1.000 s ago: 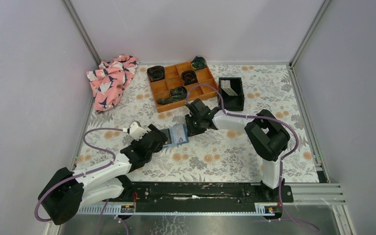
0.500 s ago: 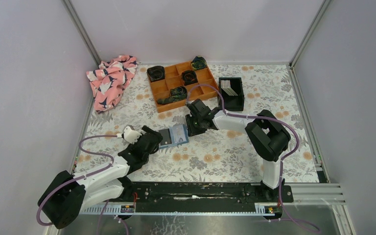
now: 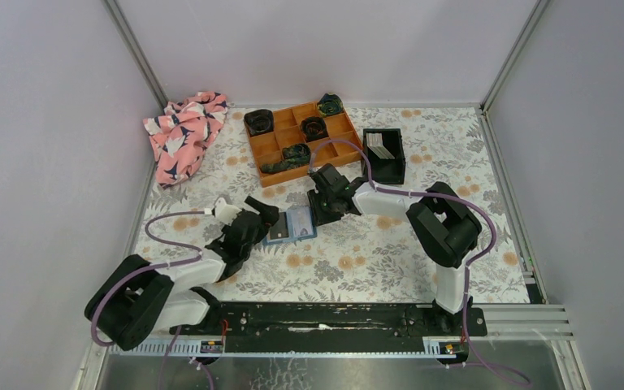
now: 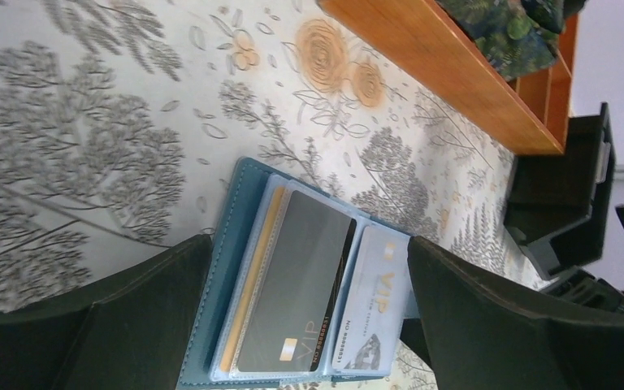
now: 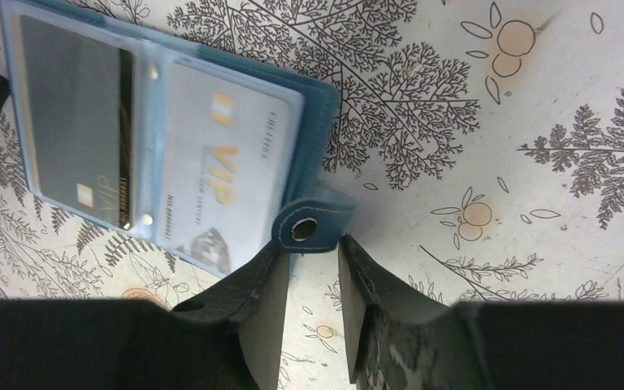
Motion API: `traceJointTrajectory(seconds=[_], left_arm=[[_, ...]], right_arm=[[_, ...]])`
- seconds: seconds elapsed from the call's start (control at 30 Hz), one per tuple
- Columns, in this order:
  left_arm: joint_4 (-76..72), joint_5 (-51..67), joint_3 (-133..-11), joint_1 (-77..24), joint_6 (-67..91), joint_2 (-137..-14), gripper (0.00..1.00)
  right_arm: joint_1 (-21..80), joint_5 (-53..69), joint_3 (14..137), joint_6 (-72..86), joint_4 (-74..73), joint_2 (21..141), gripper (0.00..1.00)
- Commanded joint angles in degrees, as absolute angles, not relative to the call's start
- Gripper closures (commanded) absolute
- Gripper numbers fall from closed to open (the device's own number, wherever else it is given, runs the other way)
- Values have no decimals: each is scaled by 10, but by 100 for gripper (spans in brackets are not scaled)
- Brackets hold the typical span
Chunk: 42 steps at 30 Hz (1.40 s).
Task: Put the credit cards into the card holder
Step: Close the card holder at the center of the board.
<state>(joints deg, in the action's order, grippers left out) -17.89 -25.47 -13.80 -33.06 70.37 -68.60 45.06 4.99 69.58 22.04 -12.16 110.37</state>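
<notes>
Floral worktop (image 3: pixel 357 260): card holder (image 3: pixel 291 226) open flat between tools, two credit cards (image 4: pixel 301 284) sleeved. Left tool (image 4: pixel 309 244) released wide, straddling it. Right tool (image 5: pixel 313 248) at snap tab (image 5: pixel 309 227), steadying, we judge; grip, we cannot tell.

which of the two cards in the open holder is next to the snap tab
The pale VIP card, in the half of the card holder that carries the snap tab; the dark grey card sits in the other half.

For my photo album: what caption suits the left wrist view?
Teal card holder lying open, two credit cards sleeved inside, framed by the wide-open left tool.
</notes>
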Motion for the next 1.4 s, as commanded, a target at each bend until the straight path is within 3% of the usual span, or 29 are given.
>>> traceJointTrajectory(seconds=[0.0,1.03,1.37], left_arm=[[-178,-168,-110,-329,678,-745,0],[-235,-154,-123,-329,699,-631,0],[-292,-150,-135,-340,719,-664,0]], right_arm=[[454,30,721,208,-136,1113,64],[454,31,711,207,-125,1136,63],[454,32,708,209,-123,1133,64]])
